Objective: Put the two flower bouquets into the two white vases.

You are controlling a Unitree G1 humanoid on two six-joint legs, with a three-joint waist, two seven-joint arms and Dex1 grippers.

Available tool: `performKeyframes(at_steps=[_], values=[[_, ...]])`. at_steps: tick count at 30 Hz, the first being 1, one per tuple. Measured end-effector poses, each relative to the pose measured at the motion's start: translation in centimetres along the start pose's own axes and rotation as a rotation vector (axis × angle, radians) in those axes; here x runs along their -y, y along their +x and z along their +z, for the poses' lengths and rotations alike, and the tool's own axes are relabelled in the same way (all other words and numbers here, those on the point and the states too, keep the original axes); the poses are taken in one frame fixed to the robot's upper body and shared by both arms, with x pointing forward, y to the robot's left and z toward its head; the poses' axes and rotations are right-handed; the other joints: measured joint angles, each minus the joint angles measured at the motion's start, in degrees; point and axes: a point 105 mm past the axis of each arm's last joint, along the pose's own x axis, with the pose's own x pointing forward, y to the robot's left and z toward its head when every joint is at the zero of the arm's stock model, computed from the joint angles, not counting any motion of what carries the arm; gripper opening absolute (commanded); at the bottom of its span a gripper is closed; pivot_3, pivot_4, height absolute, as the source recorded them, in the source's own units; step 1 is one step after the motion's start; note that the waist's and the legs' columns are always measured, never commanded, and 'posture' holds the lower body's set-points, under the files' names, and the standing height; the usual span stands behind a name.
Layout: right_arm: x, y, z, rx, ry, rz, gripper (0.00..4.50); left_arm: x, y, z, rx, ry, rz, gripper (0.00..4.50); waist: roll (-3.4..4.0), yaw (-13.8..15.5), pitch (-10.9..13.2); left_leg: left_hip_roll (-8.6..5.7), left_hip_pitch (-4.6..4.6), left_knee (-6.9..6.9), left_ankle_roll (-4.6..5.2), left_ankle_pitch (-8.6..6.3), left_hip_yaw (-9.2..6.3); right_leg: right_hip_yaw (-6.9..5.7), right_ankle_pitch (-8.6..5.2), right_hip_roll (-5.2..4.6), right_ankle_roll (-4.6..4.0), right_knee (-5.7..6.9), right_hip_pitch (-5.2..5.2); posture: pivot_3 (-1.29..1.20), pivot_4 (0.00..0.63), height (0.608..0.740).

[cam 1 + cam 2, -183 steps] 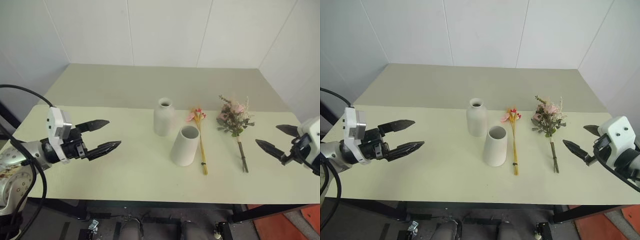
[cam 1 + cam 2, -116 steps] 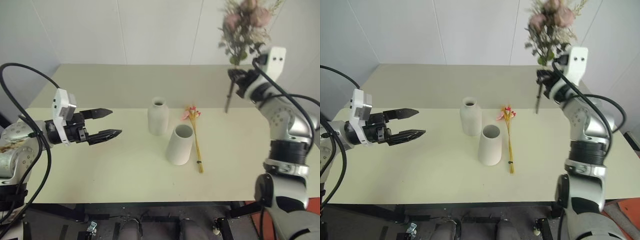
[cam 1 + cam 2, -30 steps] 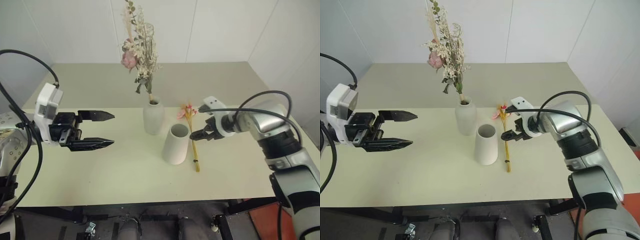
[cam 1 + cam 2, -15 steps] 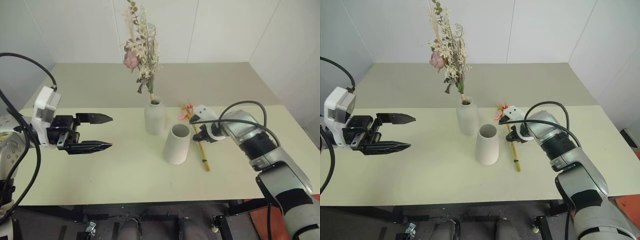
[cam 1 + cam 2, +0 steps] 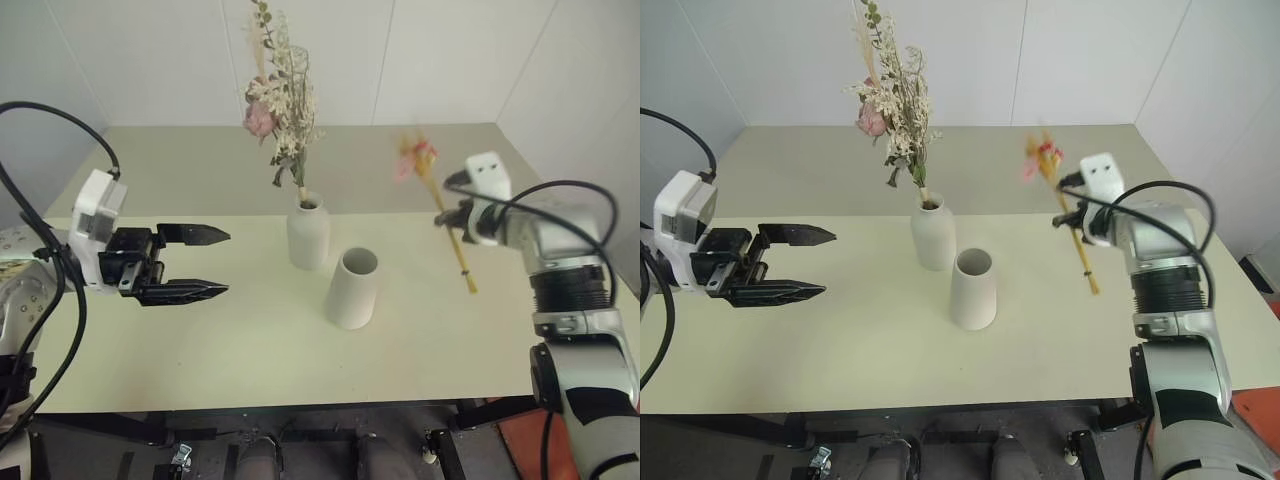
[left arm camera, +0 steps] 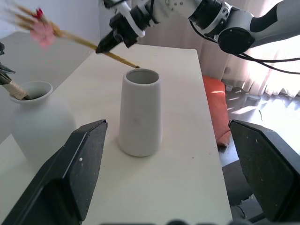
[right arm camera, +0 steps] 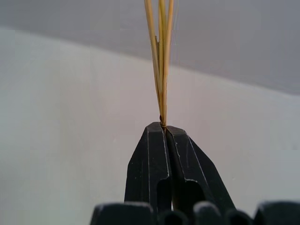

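Raised off the desk [image 5: 250, 350] since the earlier frame, the slim yellow-stalked bouquet [image 5: 447, 226] hangs tilted in the right gripper [image 7: 162, 129], jaws clamped on its stalks, above the desk's right side. Left gripper [image 5: 205, 262] jaws stand open and empty. Risk: the thin stalks pivot or slip in the pinch and miss the cone vase [image 5: 350, 289] mouth, or knock the bottle vase [image 5: 308, 233] holding the bushy bouquet [image 5: 282, 100].

Matte white bottle-shaped vase [image 5: 308, 236] and matte white cone vase [image 5: 351, 290], both plain, at centre frame; dried bunch [image 5: 281, 95] at upper centre in muted pink, cream and grey-green; slim bunch [image 5: 443, 213] at upper right with yellow stalks and pink and red blooms; pale yellow-green table [image 5: 250, 340], unpatterned; black fingers on the left gripper [image 5: 213, 262] and right gripper [image 7: 163, 127], white wrist housings
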Motion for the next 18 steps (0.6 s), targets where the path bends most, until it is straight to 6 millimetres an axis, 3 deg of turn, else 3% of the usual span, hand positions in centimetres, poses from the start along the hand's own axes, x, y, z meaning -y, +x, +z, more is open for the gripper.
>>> performKeyframes(at_steps=[4,7,10,14,18], values=[[-1.7,-2.6,4.9,0.334,0.157,0.118,0.01,0.0,-0.1,0.0,0.003,-0.005,-0.005,4.5,0.0,-0.1,0.0,0.02,0.04,0.02,0.0,0.0,0.01,0.02,0.01,0.01,0.01,0.05,0.03,0.0,0.15,0.74],[-3.4,-4.5,7.1,0.491,0.209,0.235,0.01,-0.2,-0.1,0.2,0.01,-0.007,-0.006,4.5,0.01,0.0,0.0,0.02,0.04,0.03,0.0,0.0,0.01,0.01,0.01,0.01,0.01,0.04,0.04,0.0,0.15,0.74],[-6.8,-6.6,8.8,0.62,0.237,0.415,0.01,-0.1,-0.3,0.5,0.009,0.0,-0.019,4.5,0.01,-0.1,0.0,0.04,0.04,0.01,0.0,0.0,0.01,0.02,0.01,0.01,0.0,0.04,0.03,0.0,0.15,0.74],[-9.0,-8.1,9.5,0.686,0.26,0.527,0.01,-0.1,-0.4,0.4,0.012,-0.003,-0.024,4.5,0.01,-0.03,0.0,0.04,0.04,0.03,0.0,0.0,0.02,0.01,0.01,0.01,0.0,0.04,0.04,0.0,0.15,0.74],[-10.4,-7.7,7.7,0.641,0.278,0.561,0.01,-0.1,-0.5,0.5,0.015,0.0,-0.021,4.5,0.01,0.13,0.0,0.04,0.05,0.04,0.0,0.0,0.02,0.01,0.01,0.01,0.0,0.04,0.05,0.0,0.15,0.74]])
